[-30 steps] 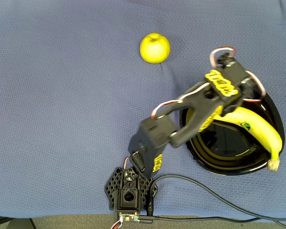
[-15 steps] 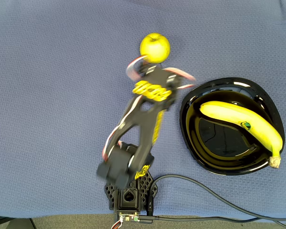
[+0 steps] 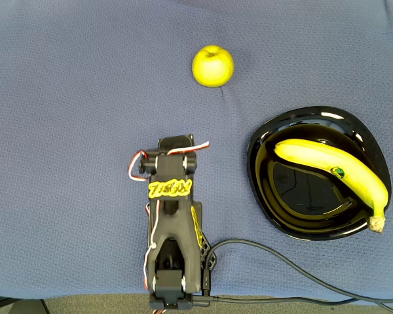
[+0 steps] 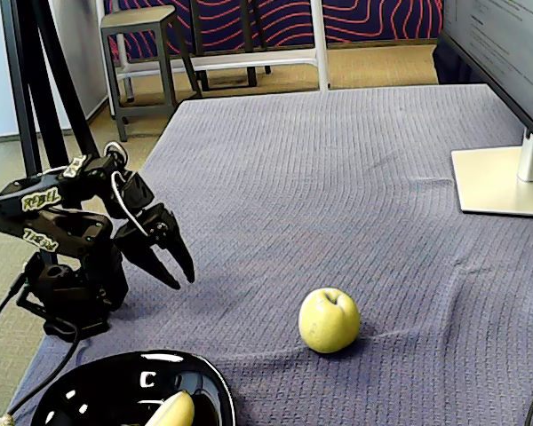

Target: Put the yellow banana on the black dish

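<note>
Nearest you in the fixed view sits the glossy black shallow dish (image 4: 124,390), at the front edge of the blue-grey woven cloth (image 4: 338,177) that covers the table. The long curved bright yellow banana (image 3: 334,171) lies inside that dish, with only its tip (image 4: 173,413) showing in the fixed view. From overhead you can see it stretched along the dish's upper and right side, the brown stem end resting at the dish's lower right rim (image 3: 301,232) and a small dark sticker on its skin.

Beyond the dish, to its left in the fixed view, your black arm with yellow lettering (image 4: 62,222) is folded back over its base. Its gripper (image 4: 173,271) hangs above the cloth with the two dark fingers slightly parted and nothing between them, well apart from the dish. In the overhead view the arm (image 3: 172,216) lies to the dish's left.

Farther from the dish, to its right in the fixed view, stands a round yellow-green apple (image 4: 329,319), alone on the cloth. A grey monitor foot (image 4: 502,182) lies farther back still.
</note>
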